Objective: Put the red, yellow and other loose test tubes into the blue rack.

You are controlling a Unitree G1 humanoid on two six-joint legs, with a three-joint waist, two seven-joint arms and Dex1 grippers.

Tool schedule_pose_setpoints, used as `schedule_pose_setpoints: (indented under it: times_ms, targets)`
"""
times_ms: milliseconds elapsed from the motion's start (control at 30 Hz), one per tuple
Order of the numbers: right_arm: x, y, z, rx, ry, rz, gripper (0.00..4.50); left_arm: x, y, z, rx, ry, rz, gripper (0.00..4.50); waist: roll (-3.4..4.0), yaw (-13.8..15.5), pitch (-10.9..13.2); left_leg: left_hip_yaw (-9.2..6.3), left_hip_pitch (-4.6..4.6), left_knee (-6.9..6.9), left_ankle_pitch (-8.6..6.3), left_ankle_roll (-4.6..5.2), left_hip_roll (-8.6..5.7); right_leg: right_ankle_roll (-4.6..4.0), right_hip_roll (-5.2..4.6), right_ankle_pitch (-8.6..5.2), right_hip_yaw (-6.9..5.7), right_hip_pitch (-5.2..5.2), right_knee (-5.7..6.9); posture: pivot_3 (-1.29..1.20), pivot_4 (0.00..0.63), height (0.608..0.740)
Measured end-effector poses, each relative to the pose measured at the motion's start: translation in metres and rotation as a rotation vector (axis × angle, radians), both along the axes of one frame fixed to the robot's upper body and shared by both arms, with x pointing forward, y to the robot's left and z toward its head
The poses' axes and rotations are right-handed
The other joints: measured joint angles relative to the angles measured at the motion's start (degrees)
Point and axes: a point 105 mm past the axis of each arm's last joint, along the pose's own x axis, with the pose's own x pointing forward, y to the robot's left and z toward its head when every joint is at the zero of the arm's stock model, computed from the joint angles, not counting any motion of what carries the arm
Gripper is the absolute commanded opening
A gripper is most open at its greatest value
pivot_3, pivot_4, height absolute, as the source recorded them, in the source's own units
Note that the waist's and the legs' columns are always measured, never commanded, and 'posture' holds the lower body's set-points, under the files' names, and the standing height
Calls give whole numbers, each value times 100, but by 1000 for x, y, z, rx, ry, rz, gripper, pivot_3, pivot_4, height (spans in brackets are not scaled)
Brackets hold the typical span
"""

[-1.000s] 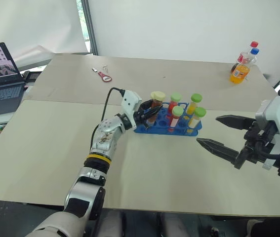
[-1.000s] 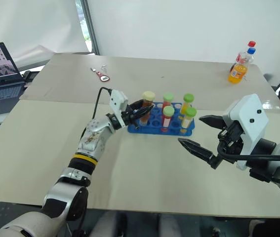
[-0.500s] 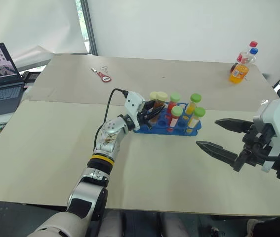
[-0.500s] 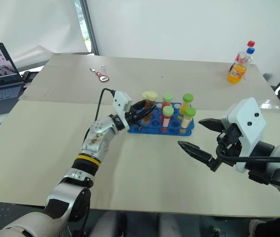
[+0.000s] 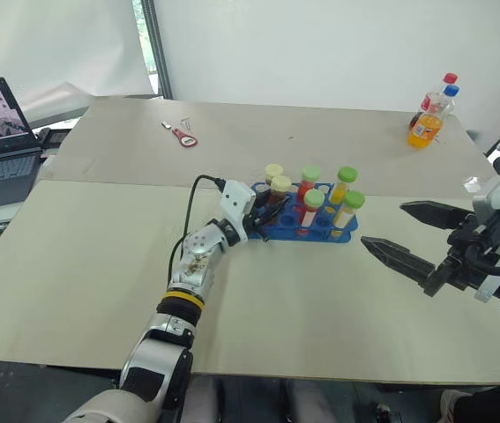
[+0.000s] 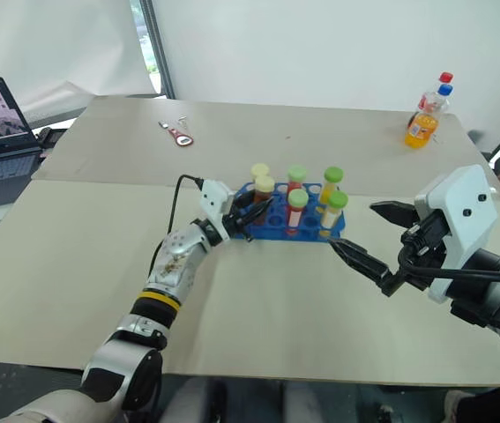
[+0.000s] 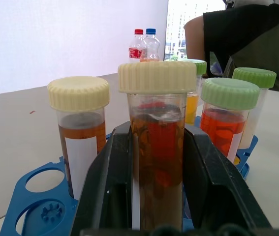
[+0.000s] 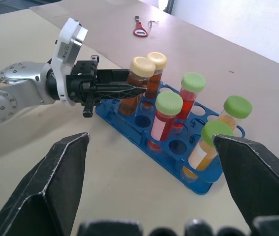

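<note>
Fingers of the left tool (image 5: 265, 214) clamped a cream-capped amber test tube (image 7: 156, 142) standing in the blue plastic rack (image 5: 307, 226) on the beige desk (image 5: 100, 256); the right tool (image 5: 408, 238) hung wide apart nearby.

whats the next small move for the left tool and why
Probably open the left tool and back it off. It is shut on the cream-capped tube, which looks seated in a hole at the end of the blue rack, beside another cream-capped tube. If unseated, ease down first.

Bright, even daylight; sharp pictures, soft shadows.
</note>
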Motion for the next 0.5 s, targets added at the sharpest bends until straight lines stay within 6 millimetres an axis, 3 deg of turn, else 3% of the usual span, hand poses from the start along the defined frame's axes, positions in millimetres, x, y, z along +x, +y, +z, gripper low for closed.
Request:
schedule_pose_setpoints:
  times_ms: [500]
  targets:
    - [-3,1,-8,-10,55,20,4458,-2,1,-4,4,0,1,890,0,-1,-1,0,0,0,0,0,0,0,0,0,0,1,0,0,150,740]
